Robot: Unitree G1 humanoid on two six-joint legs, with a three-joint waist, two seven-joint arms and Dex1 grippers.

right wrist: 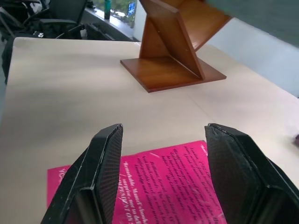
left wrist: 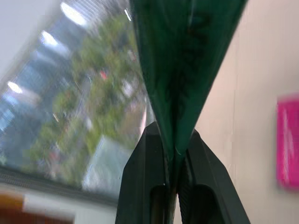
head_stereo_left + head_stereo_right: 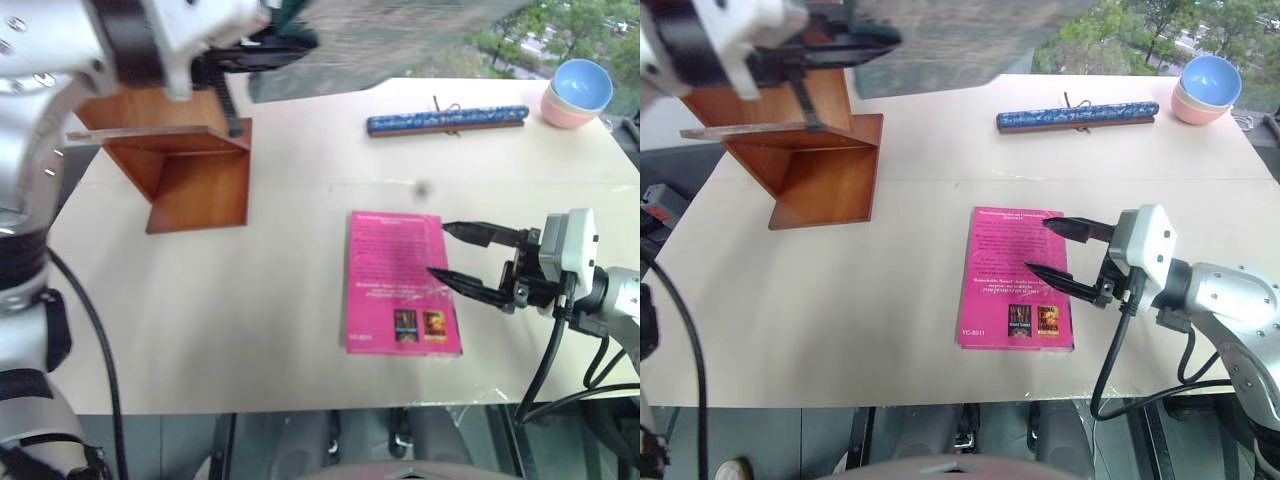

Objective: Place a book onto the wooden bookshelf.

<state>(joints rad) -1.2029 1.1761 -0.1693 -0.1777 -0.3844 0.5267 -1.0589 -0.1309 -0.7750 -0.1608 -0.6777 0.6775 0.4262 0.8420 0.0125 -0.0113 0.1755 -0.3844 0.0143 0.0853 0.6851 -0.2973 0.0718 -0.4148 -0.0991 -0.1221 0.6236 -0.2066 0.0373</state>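
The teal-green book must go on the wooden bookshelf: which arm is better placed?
Left. The left gripper is shut on the teal-green book, held high to the right of the wooden bookshelf. The right gripper is open over the magenta-pink book.

Wooden bookshelf [image 3: 805, 150] occupies the counter's [image 3: 840, 300] far-left corner. Pink book [image 3: 1016, 277] lies centre-right. Open counter between them; blue roll [image 3: 1077, 116] and bowls [image 3: 1210, 90] along far edge.

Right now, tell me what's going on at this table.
The robot's left claw is shut on the teal-green book, holding it up to the right of the wooden bookshelf at the table's far left. The book is not yet on the shelf. The right claw is open and hovers over the magenta-pink book, which lies flat on the table. A long blue roll and stacked bowls sit along the far edge.
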